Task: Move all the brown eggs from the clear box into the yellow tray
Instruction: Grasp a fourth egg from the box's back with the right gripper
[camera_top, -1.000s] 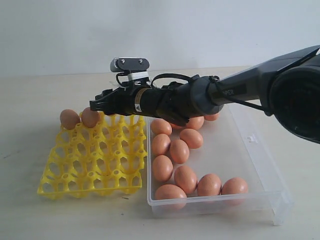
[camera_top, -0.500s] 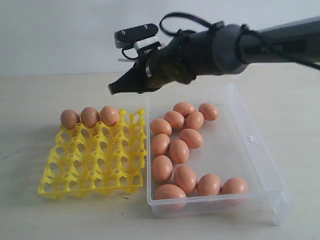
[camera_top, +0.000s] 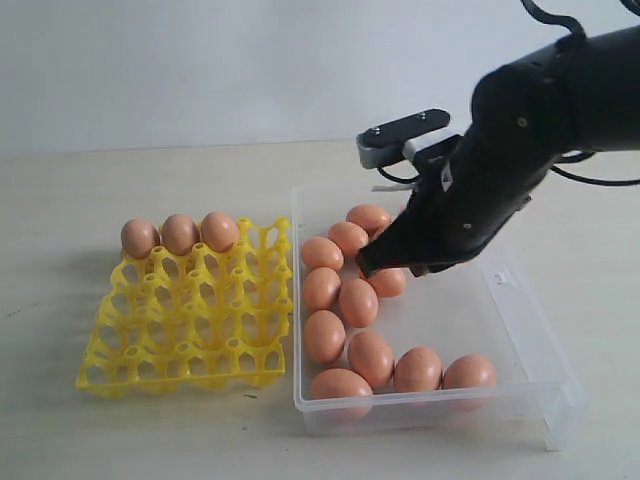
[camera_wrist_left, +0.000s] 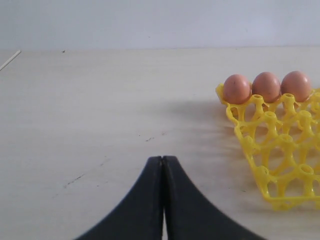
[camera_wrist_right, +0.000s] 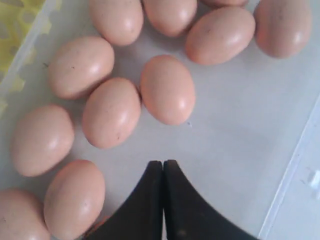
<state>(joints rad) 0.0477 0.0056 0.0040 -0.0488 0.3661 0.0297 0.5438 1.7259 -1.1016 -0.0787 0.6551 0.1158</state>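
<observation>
Yellow lattice plastic, the yellow tray (camera_top: 180, 335) sat on the pale tabletop (camera_top: 90, 180) just beside the clear box (camera_top: 525, 335), with their long walls nearly touching. Three brown eggs (camera_top: 180, 233) sat side by side in the tray's far row of cups. The other eggs lay loose on the floor of the box. Eleven showed in the exterior view, mostly along the side nearest the tray, and the black arm hid part of the far end. A small clasp tab (camera_top: 503, 277) stood on the box's outer wall.

The right gripper (camera_top: 362, 268) hung over the box above the far eggs. Its jaws were pressed tight together and held nothing. In the right wrist view its tips (camera_wrist_right: 163, 162) pointed at bare box floor, with eggs close by. The left gripper (camera_wrist_left: 162, 158) was likewise fully closed and empty over bare tabletop, well apart from the tray.
</observation>
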